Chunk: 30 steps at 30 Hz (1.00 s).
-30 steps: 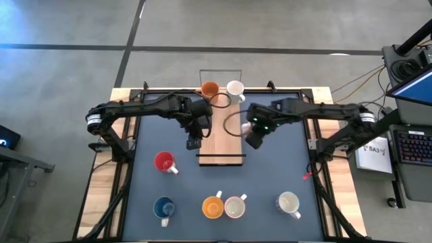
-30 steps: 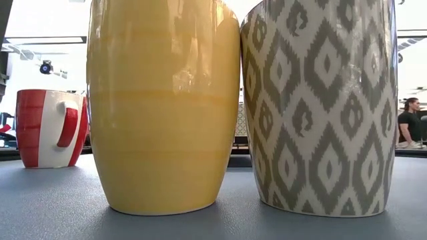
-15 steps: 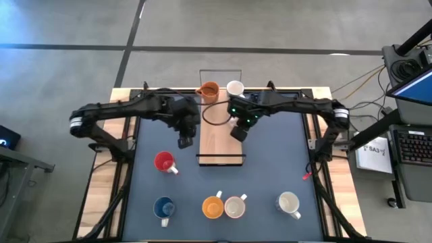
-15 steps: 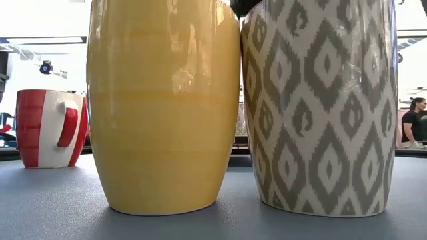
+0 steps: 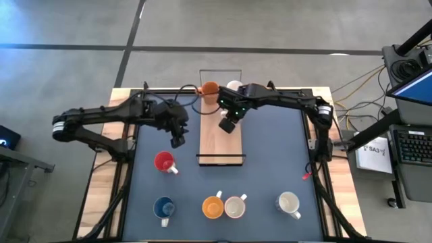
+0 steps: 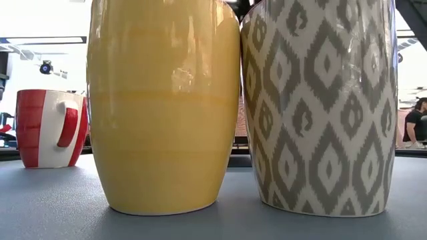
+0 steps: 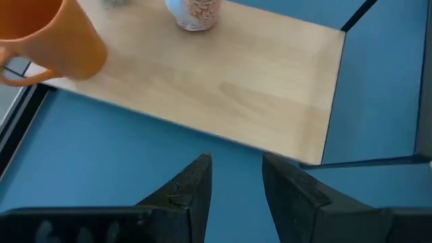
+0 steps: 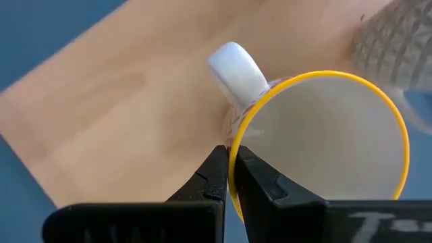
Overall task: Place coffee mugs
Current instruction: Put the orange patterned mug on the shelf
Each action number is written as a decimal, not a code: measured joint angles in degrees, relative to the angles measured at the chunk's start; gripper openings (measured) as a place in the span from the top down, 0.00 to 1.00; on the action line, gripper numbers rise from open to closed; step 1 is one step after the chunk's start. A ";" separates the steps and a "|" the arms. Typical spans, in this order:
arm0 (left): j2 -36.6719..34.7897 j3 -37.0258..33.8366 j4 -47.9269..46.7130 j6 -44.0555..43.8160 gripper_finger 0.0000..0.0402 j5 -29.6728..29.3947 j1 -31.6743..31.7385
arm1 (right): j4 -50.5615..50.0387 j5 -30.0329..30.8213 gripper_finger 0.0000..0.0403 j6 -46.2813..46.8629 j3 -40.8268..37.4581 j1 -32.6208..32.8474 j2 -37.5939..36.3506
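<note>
Right gripper point(image 5: 229, 125): I see it over the far half of the wooden board point(image 5: 219, 143), fingers pinched on the rim of a white mug with a yellow rim point(image 8: 317, 145), beside its handle; this mug hangs above the board, largely hidden under the gripper from overhead.
Left gripper point(image 5: 177, 140): I find it at 9 o'clock of the board, over the dark mat point(image 5: 270, 169); its fingers point(image 7: 185, 192) stand slightly apart with nothing between them.
Board, far end: an orange mug point(image 5: 210, 89) at 12 o'clock with a white mug point(image 5: 234, 86) just beside it; a thin wire frame point(image 5: 220, 71) rises behind them.
Left wrist view: that orange mug point(image 7: 50, 37) stands on the board, and the white speckled mug point(image 7: 194, 13) in the right gripper hangs above it.
Mat, near side: red mug point(image 5: 164, 162) at 8 o'clock of the board; along the near edge a blue mug point(image 5: 163, 208), an orange mug point(image 5: 212, 206) touching a patterned mug point(image 5: 235, 206), then a cream mug point(image 5: 289, 203) well apart.
Obstruction: in the low view I get only a yellow mug point(image 6: 163, 107) and a grey-diamond mug point(image 6: 319, 107) filling the frame, with a red-and-white mug point(image 6: 50, 128) behind.
Background: a person point(image 6: 415, 123) sits beyond the table.
</note>
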 joint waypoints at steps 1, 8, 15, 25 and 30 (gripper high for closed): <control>-0.27 -0.63 0.46 0.01 0.72 0.01 -0.02 | -0.20 -0.01 0.97 -0.09 0.75 -0.30 0.35; -0.99 -2.45 0.73 0.35 0.72 0.03 -0.02 | -1.91 -0.20 0.97 -2.42 3.87 -1.63 1.37; -1.01 -2.52 1.08 0.88 0.72 0.09 -0.02 | -2.24 -0.17 0.97 -7.33 4.67 -1.86 1.29; -1.01 -2.52 1.38 0.88 0.72 0.12 -0.02 | -1.58 -0.11 0.97 -11.33 3.41 -1.86 1.27; -1.01 -2.52 1.64 0.73 0.72 0.14 -0.02 | -1.19 -0.09 0.97 -12.02 2.67 -1.91 1.24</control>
